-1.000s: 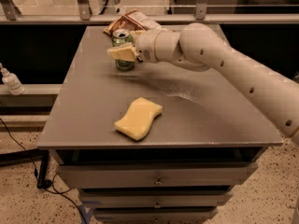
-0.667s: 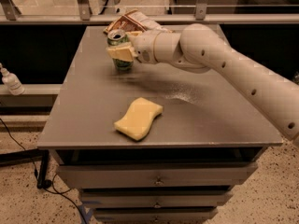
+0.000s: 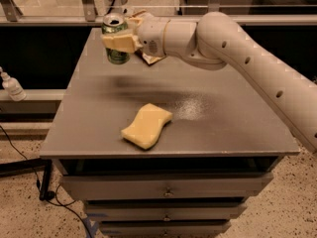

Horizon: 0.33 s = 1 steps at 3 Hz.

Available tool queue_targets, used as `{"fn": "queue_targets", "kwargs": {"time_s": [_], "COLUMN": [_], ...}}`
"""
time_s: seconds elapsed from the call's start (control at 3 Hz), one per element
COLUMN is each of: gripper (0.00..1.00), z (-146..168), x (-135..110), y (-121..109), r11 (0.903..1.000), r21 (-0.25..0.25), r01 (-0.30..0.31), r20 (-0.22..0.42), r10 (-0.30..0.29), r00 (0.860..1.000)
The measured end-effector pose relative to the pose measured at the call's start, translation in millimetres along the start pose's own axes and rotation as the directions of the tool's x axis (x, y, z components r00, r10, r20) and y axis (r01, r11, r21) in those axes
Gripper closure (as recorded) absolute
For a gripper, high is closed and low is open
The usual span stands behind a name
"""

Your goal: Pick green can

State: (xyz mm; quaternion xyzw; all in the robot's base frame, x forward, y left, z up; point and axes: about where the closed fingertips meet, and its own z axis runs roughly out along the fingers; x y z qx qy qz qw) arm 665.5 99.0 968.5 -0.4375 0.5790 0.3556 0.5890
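Note:
The green can (image 3: 117, 56) with its silver top and pull-tab is at the far left of the grey table (image 3: 223, 128). My gripper (image 3: 119, 41) is shut on the can, its cream fingers (image 3: 115, 42) clamped around the can's middle. The can is upright and appears to hang just above the tabletop. The white arm reaches in from the right.
A brown-and-white snack bag (image 3: 150, 58) lies mostly hidden behind the gripper. A yellow sponge (image 3: 146, 126) lies near the table's front middle. A white bottle (image 3: 11, 86) stands on a ledge to the left. Drawers sit below the tabletop.
The gripper has moved up and to the left with the can in it, away from the snack bag. The sponge has not moved.

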Motion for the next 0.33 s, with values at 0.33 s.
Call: {"fn": "queue_targets", "kwargs": {"time_s": [0.33], "gripper": [1.00], "z": [2.6], "x": [-7.9], "y": [6.9], "r11": [0.9998], "r21": [-0.020], "r01": [-0.001], "r20": [0.015], "r10": [0.001], "r00": [1.000]}}
